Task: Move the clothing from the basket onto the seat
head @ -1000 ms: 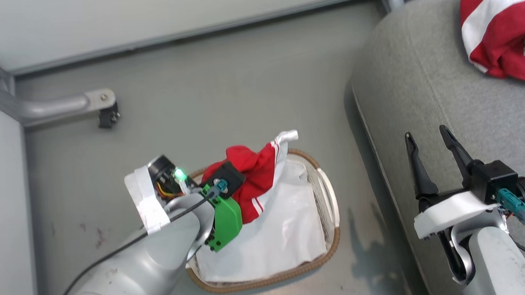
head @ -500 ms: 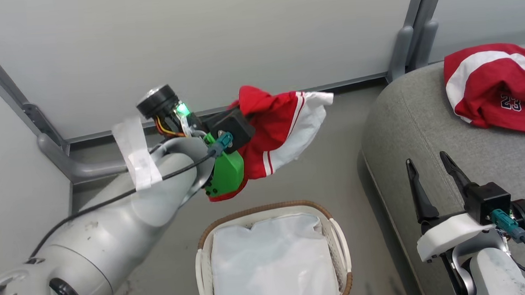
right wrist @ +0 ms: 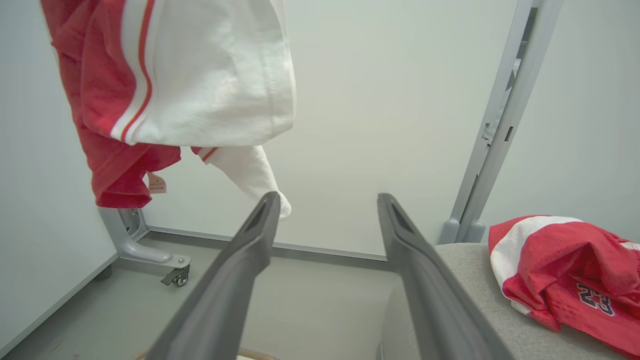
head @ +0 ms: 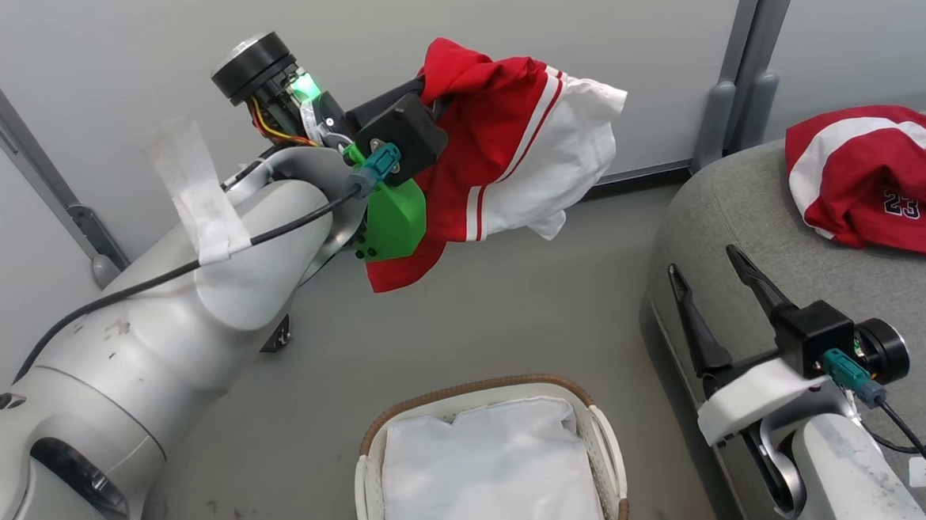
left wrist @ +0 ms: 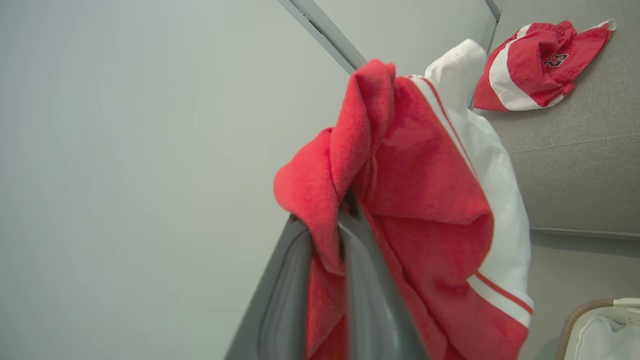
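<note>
the small oval white plastic basket with a brown woven rim (head: 469, 385) sits nearest on the grey floor (head: 474, 323), its crumpled white liner (head: 482, 473) inside. just right of it, the right gripper (head: 702, 260) stands released, dark fingers spread with nothing between them, over the edge of the large grey fabric sofa (head: 746, 221). higher and farther, the left gripper (left wrist: 327, 225) is clenched on a soft red garment with white bands (head: 520, 146), hanging in the air above the floor. beyond, a second red garment printed 23 (head: 878, 175) lies on the sofa seat, by the pale wall (head: 497, 12).
</note>
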`<state>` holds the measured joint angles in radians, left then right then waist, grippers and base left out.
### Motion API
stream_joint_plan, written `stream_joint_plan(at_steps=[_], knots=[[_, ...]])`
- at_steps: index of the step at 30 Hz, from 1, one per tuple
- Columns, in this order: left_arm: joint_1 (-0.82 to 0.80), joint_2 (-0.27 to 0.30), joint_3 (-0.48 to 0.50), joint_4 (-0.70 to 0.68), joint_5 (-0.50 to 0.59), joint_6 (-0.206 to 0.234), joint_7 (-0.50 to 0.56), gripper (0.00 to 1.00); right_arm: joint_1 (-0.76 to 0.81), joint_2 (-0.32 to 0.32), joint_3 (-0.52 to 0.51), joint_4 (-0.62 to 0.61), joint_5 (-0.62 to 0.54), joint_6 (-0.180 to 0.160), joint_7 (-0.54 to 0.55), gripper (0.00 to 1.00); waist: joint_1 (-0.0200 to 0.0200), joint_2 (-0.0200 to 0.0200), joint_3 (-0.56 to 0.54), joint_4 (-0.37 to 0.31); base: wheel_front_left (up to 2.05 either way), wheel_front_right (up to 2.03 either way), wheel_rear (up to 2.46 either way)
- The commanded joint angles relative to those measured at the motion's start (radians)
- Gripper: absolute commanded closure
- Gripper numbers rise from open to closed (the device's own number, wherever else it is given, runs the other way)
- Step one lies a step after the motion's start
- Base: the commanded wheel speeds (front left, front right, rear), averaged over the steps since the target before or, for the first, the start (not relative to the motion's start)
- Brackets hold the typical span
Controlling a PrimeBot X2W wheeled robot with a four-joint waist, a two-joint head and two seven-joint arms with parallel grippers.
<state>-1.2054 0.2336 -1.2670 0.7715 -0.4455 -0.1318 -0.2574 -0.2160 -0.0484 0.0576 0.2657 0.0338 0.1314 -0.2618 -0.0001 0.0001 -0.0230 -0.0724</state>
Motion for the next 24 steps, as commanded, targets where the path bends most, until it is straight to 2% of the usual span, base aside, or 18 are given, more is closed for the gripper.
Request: stream_joint_plan(at_steps=[1, 18, 24], knots=[[-0.025, 0.005, 0.005, -0.006, -0.010, 0.002, -0.004, 1.00, -0.021, -0.004, 0.013, 0.001, -0.004, -0.001, -0.005, 0.00, 0.0001, -0.0001, 0.000, 0.000, 0.00, 0.00, 0.00], [-0.027, -0.004, 0.002, -0.067, 0.008, 0.004, -0.008, 1.00, -0.236, -0.005, 0.078, 0.096, -0.049, -0.001, -0.005, 0.00, 0.0001, -0.0001, 0.004, 0.033, 0.00, 0.00, 0.00], [-0.011, -0.009, -0.002, -0.100, 0.016, 0.003, -0.008, 1.00, -0.310, -0.056, 0.136, 0.168, -0.012, -0.001, -0.005, 0.00, 0.0001, -0.0001, 0.007, 0.045, 0.00, 0.00, 0.00]])
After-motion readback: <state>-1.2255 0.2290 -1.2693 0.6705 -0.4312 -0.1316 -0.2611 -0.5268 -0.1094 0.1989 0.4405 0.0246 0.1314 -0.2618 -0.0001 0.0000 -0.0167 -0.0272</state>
